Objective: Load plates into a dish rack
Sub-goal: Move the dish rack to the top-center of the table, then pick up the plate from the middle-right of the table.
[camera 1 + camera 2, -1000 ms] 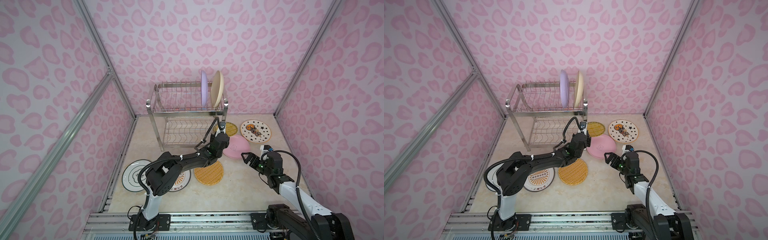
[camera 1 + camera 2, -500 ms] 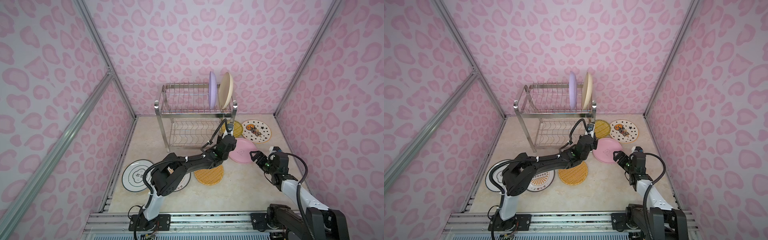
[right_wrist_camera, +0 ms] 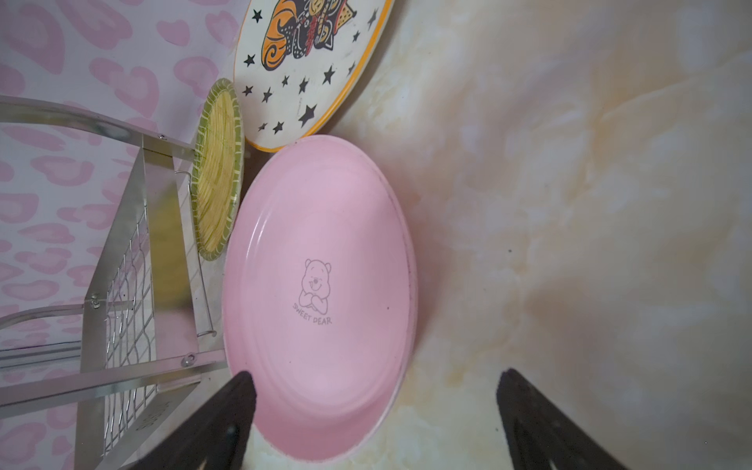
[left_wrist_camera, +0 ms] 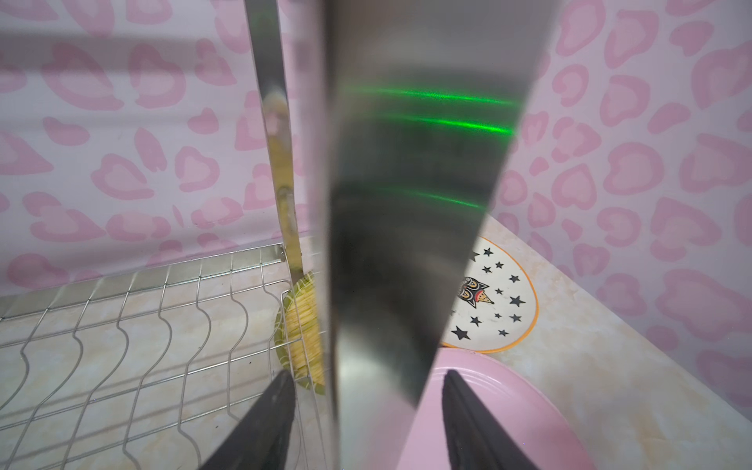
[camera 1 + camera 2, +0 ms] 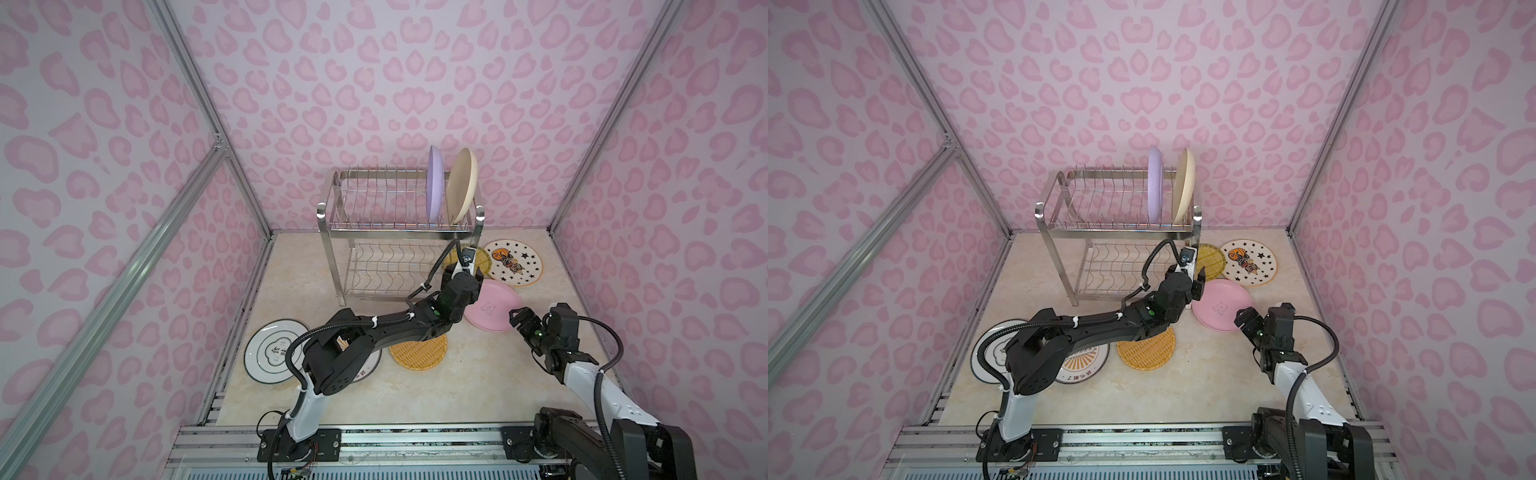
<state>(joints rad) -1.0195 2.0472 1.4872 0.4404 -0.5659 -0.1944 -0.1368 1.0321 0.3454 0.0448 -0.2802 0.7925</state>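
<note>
At the far left of the marble-look tabletop (image 5: 457,395) the dark-rimmed white plate (image 5: 270,351) lies flat. Just beside it the orange sunburst plate (image 5: 1084,368) lies mostly hidden under the left arm (image 5: 374,332). Next comes a yellow woven plate (image 5: 417,353), also flat, with the same arm passing over its far edge.

Behind these the dish rack (image 5: 399,232) stands on its four legs. At the right end of its top tier the lilac plate (image 5: 434,183) stands upright between the prongs. The cream plate (image 5: 461,185) stands next to it, tilted to the right.

The left gripper (image 4: 368,376) is at the rack's front right leg. In the left wrist view its two fingers straddle the leg with a sliver of gap on each side, so they are parted and grip nothing.

Past that leg the second yellow woven plate (image 5: 484,259) lies on the table, partly hidden. The star plate (image 5: 513,262) lies to its right. In front of both, the pink plate (image 5: 492,305) lies face up just beside the rack's foot. Its far rim meets the star plate's, though I cannot tell whether they overlap.

The right gripper (image 3: 376,373) sits low at the pink plate's near right edge with its jaws spread wide and holding nothing. One finger is over the rim and the other over bare table. Whether it touches the plate I cannot tell.
</note>
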